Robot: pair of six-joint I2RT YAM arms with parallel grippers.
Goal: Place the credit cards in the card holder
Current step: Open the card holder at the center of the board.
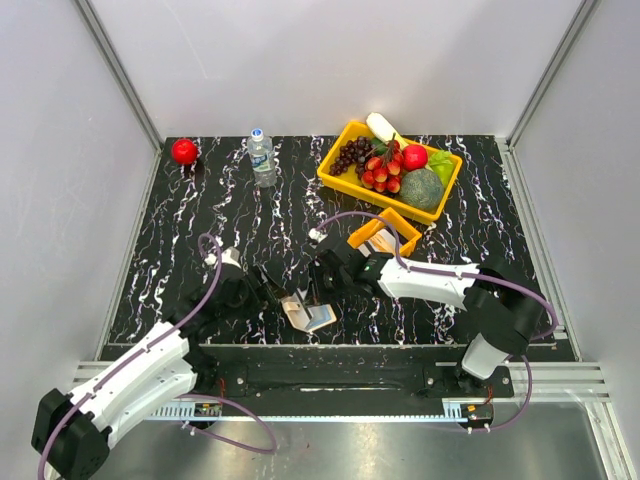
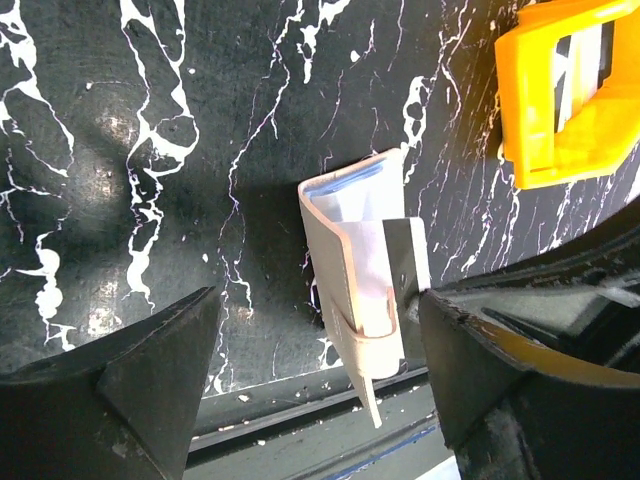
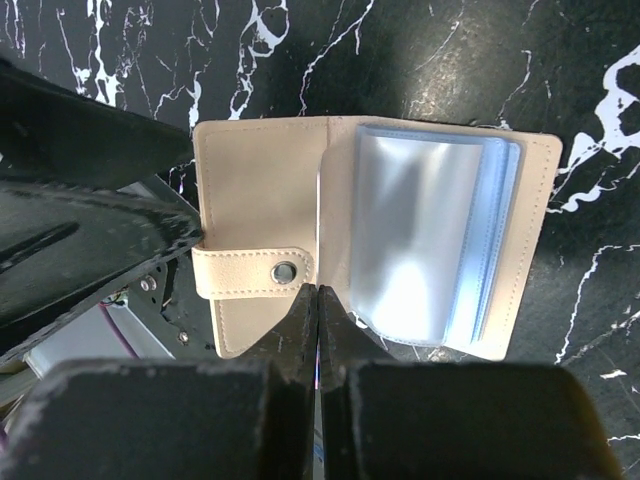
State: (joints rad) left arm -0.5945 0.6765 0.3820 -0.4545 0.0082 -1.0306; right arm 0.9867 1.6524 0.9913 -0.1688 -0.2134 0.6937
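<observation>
- Black, white-veined table (image 1: pixel 200 250) inside pale walls, seen from the top camera. Far side: one red apple (image 1: pixel 184 150), one water bottle (image 1: pixel 262 157), one yellow basket (image 1: pixel 338 178) of fruit.
- Mid-frame sits one small orange tray (image 1: pixel 405 240) with pale credit cards (image 1: pixel 369 228) in it; how many, I can't tell.
- Low centre is one card holder (image 1: pixel 308 312), open, held up off the table by the right gripper. The left gripper (image 1: pixel 272 292) is just to its left and the right gripper (image 1: pixel 318 295) right at its upper edge, so the right arm is the nearer.
- Over to the left wrist: the left gripper (image 2: pixel 318 295) has its fingers spread wide, gripping nothing. The card holder (image 2: pixel 345 250) lies ahead between them, edge-on, long axis running up the frame.
- A white card (image 2: pixel 368 265) stands against it beside a dark finger of the other arm. The tray (image 2: pixel 560 150) is upper right, well apart.
- Right wrist now: the right gripper (image 3: pixel 317 300) has its fingers pinched together, apparently on that card, which shows only as a thin pale edge.
- The fingertips touch the card holder (image 3: pixel 260 190) at its fold, which runs up the frame in line with them. Clear sleeves (image 3: pixel 420 240) lie just right of the tips.
- My read: the card is already partly in a sleeve at the fold and must go deeper.
</observation>
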